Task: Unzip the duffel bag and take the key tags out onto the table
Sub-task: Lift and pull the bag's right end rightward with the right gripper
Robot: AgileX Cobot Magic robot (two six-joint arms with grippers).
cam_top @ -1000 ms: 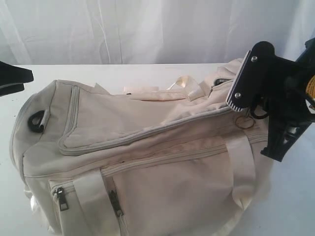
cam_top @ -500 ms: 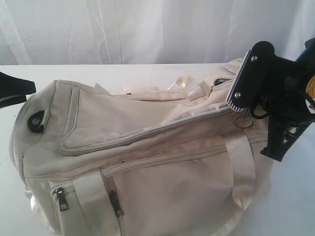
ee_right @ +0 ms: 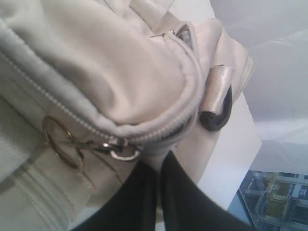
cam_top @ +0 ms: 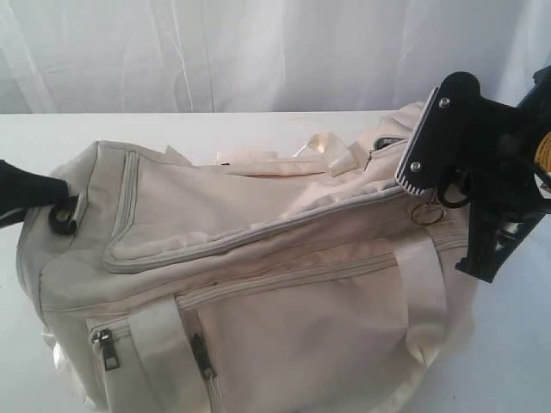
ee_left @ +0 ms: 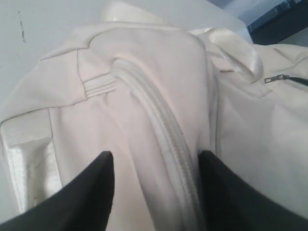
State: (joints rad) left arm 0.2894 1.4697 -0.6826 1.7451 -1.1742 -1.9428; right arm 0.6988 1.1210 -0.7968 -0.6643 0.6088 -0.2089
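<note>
One bag (cam_top: 258,258) on one table (cam_top: 172,129). Two grippers: left gripper (ee_left: 155,155), right gripper (ee_right: 156,166). Two dark pulls (cam_top: 104,346) (cam_top: 201,355) on the front pockets, one metal ring (cam_top: 426,212), one black loop (cam_top: 62,215).

The white table (cam_top: 215,125) carries the cream duffel bag (cam_top: 258,284) lying on it.

The duffel bag (cam_top: 258,258) lay on the table (cam_top: 215,129). The left gripper (cam_top: 47,196) stood at its nine o'clock end, the right gripper (ee_right: 160,168) at two o'clock.
</note>
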